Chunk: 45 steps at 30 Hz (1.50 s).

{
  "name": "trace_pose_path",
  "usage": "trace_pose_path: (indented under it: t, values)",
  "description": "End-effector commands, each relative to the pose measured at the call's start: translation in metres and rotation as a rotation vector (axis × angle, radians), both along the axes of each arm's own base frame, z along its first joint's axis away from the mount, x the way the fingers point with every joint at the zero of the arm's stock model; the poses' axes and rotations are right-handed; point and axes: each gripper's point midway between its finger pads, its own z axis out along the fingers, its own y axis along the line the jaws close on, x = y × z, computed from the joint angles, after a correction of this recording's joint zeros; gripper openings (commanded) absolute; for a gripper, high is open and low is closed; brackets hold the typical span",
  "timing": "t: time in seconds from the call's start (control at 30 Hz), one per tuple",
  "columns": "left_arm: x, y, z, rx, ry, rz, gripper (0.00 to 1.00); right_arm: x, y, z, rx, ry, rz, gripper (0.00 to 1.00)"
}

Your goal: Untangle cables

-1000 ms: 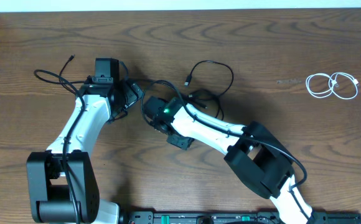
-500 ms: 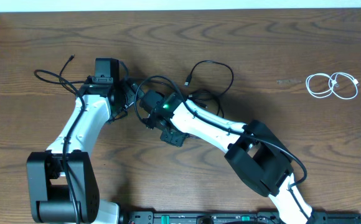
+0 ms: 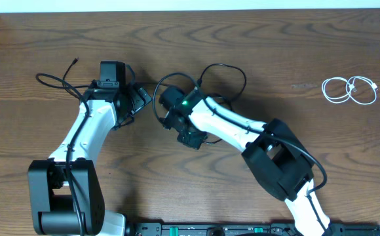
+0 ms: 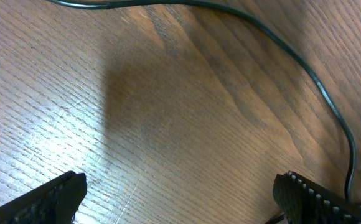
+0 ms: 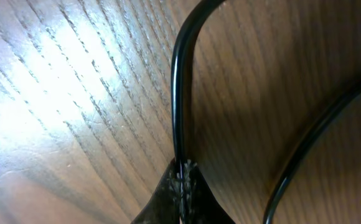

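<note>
- The right pincer (image 5: 182,183) is pinched tight on a thin black cable (image 5: 179,93) in the middle of the counter (image 3: 255,39).
- The left pincer (image 4: 183,199) is wide apart over bare wood, holding nothing, close by.
- The white cable (image 3: 350,90) lies coiled far off to the right, alone.

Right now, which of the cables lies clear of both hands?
The white cable, looped alone at the right side of the table. The black cables bunch mid-table beside the left hand and the right hand, which pinches one.
</note>
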Motion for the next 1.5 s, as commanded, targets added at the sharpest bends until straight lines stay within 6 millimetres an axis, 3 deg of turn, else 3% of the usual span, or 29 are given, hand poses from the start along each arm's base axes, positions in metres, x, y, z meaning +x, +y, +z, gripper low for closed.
trace_pose_path:
  t: [0.0,0.2,0.33,0.5,0.7,0.83,1.0,1.1,1.23,1.27,1.37,1.47]
  values:
    - [-0.002,0.002,0.0,0.005,0.002,0.006,0.99,-0.008,0.005,0.011,0.141,0.123,-0.024,0.01]
    - [-0.002,0.002,0.0,0.005,0.002,0.006,1.0,0.004,0.019,0.071,0.568,0.322,-0.06,0.01]
    - [-0.002,0.002,0.0,0.005,0.002,0.006,1.0,0.013,0.014,0.092,0.777,0.448,-0.105,0.01]
    - [-0.002,0.002,0.0,0.005,0.003,0.006,1.0,0.026,0.001,0.11,0.998,0.534,-0.153,0.01]
    - [-0.002,0.002,0.0,0.005,0.003,0.005,1.0,0.032,-0.017,0.104,1.119,0.578,-0.213,0.01]
    - [-0.002,0.002,0.0,0.005,0.002,0.006,1.0,0.049,-0.034,0.136,1.379,0.659,-0.224,0.01]
    - [-0.002,0.002,0.0,0.005,0.003,0.006,1.0,0.075,-0.053,0.136,1.376,0.632,-0.312,0.01]
    - [-0.002,0.002,0.0,0.005,0.002,0.006,0.99,0.091,-0.061,0.112,1.263,0.558,-0.427,0.01]
    - [-0.002,0.002,0.0,0.005,0.002,0.006,0.99,0.098,-0.078,0.062,0.989,0.472,-0.637,0.21]
    - [-0.002,0.002,0.0,0.005,0.002,0.006,0.99,0.096,-0.081,0.057,0.955,0.472,-0.659,0.32]
    - [-0.002,0.002,0.0,0.005,0.003,0.006,1.0,0.095,-0.09,0.051,0.897,0.46,-0.699,0.42]
    - [-0.002,0.002,0.0,0.005,0.002,0.006,1.0,0.097,-0.1,0.053,0.837,0.408,-0.736,0.44]
